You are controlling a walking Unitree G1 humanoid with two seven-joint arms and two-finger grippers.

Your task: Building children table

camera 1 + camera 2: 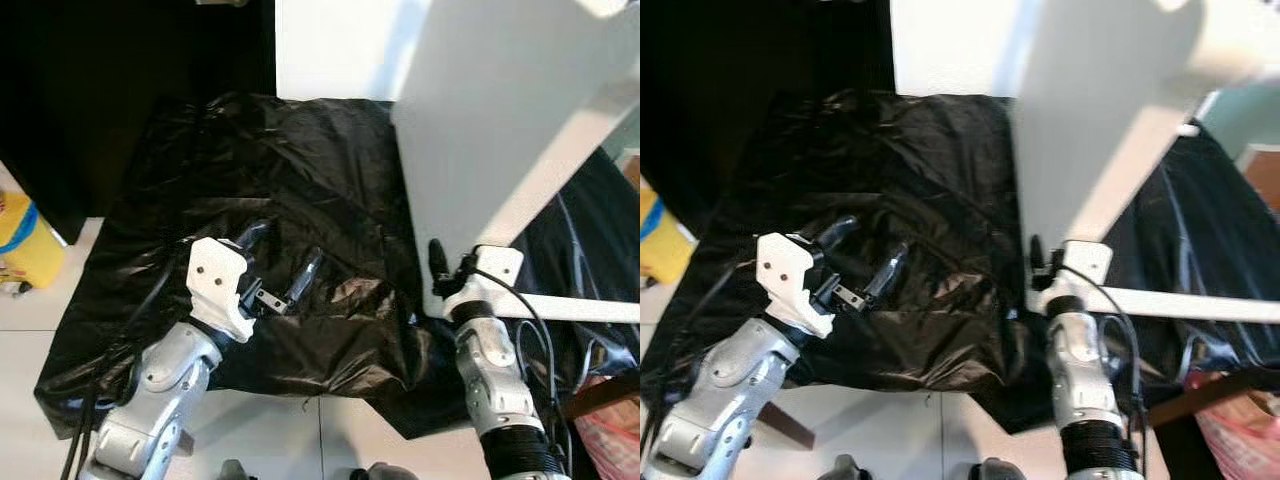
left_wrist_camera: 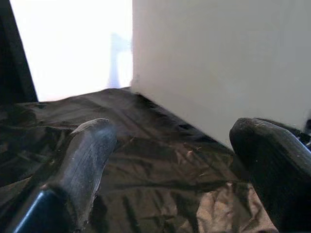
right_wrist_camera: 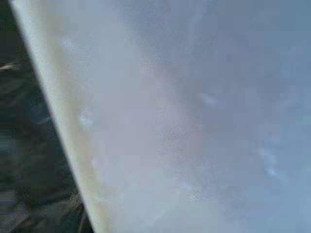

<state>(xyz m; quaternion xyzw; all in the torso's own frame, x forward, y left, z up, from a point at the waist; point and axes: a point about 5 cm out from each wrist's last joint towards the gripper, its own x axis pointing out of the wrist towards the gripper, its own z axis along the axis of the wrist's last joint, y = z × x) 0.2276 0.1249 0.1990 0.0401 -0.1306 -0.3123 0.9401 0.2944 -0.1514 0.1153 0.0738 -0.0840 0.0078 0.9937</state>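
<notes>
Left eye view showed a crumpled, glossy black plastic sheet (image 1: 300, 180) spread over a pale tiled floor (image 1: 270, 435), with a dark wall or cabinet (image 1: 90, 90) along the robot's left and a bright white wall panel (image 1: 330, 45) beyond the sheet. A yellow container with a blue band (image 1: 22, 240) stood on the tiles at the far left edge, just off the sheet. The large flat white table board (image 1: 500, 110) stood tilted on its lower edge on the sheet, to the robot's right, with a white rail (image 1: 570, 308) running from its base toward the right. The left gripper (image 1: 283, 262) hovered low over the sheet with its two black fingers (image 2: 87, 155) spread wide apart and nothing between them; the left wrist view placed the board's edge (image 2: 218, 63) just ahead of them. The right gripper (image 1: 440, 270) sat at the board's lower corner, close against it; whether its fingers were parted or closed on the board could not be told. A reddish bag (image 1: 605, 425) lay at the lower right.
</notes>
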